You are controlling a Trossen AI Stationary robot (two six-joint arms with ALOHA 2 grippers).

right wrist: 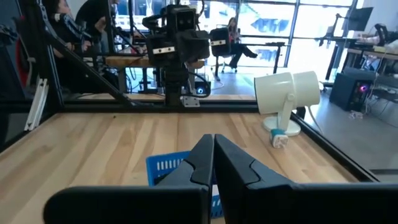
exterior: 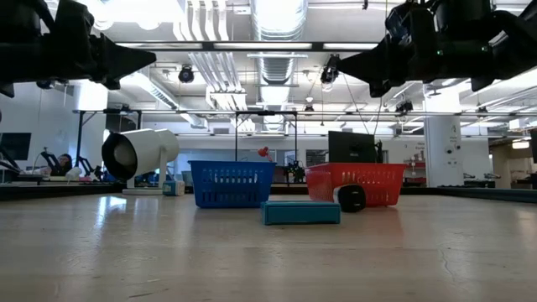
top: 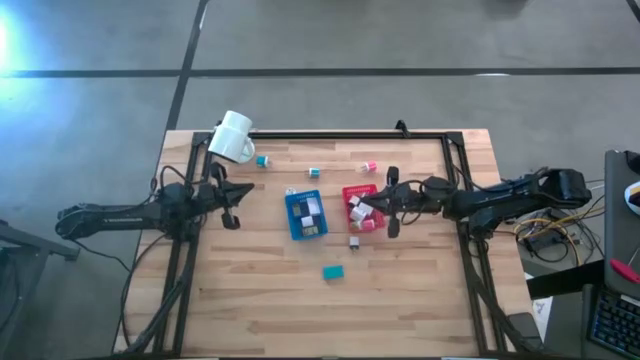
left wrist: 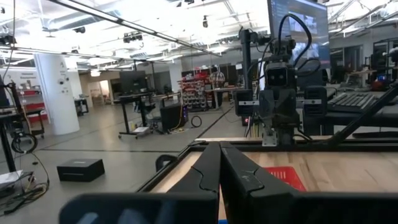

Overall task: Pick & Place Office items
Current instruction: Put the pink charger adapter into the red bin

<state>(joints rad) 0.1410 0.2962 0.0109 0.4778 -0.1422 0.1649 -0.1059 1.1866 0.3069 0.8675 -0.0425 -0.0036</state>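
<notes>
Small office items lie loose on the table: a teal block (top: 333,271) (exterior: 300,212), a white-and-dark piece (top: 354,241) (exterior: 351,198), two teal-and-white bits (top: 262,160) (top: 313,172) and a pink one (top: 370,166). More pieces sit in the blue tray (top: 306,213) (exterior: 232,184) and the red tray (top: 362,207) (exterior: 355,184). My left gripper (top: 235,195) (left wrist: 219,146) hovers shut, left of the blue tray. My right gripper (top: 385,200) (right wrist: 213,138) hovers shut over the red tray's right side. Both are well above the table, holding nothing.
A large white lamp stands on its base at the far left corner, a teal bit (right wrist: 278,138) beside it. A black frame (top: 330,134) borders the table. Bare wood spreads along the near side (top: 330,320). People sit in the room beyond.
</notes>
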